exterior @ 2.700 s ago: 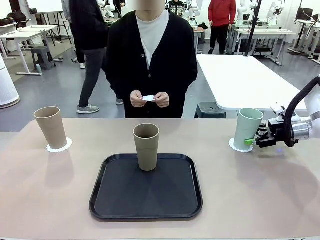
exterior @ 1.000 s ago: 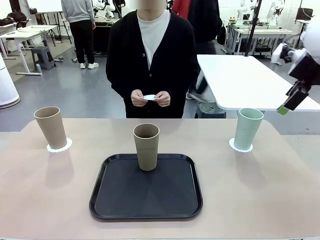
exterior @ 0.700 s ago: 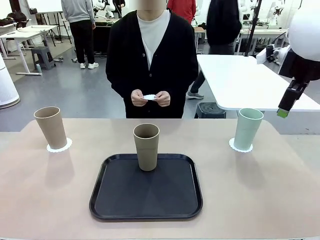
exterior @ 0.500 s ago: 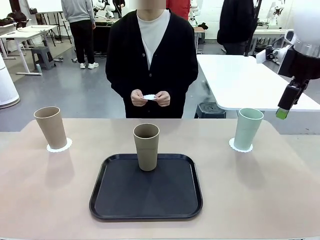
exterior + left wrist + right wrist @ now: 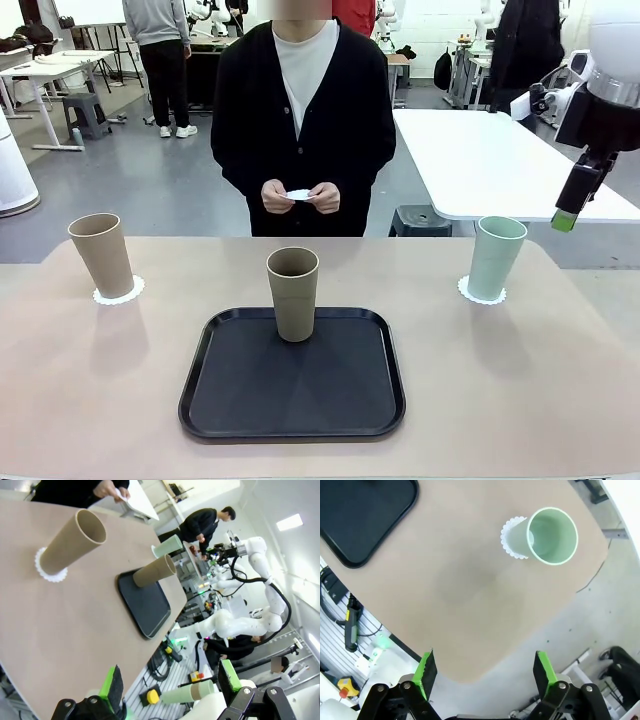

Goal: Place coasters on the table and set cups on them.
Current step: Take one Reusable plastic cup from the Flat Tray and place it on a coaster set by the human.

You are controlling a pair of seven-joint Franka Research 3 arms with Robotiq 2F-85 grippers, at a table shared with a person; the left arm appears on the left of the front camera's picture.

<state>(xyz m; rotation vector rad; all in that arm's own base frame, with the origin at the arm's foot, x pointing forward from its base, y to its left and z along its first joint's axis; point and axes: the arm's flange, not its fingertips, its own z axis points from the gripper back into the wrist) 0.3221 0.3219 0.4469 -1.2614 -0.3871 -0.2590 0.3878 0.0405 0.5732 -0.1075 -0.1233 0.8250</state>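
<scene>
**Near edge:** the left pincer, jaws apart and empty, held off the bench on the robot's side.

**Centre, near:** a black tray carrying the middle tan cup, upright in the tray's far half, with no disc under it.

**Mid-field:** the left tan cup stands on the left coaster, and the mint cup on the right coaster. Both are upright, well apart at opposite ends of the bench.

**Above, to the right of the mint cup:** the right pincer, jaws apart, gripping nothing, raised clear of the bench.

**Far side:** a person holding the third coaster in both hands.

**Step in hand, as judged:** two settings are complete and the third is pending. The next move calls for that disc to be laid on bare bench. A pincer must then close round the cup on the tray, lift it over the rim and set it centred on the disc.
</scene>
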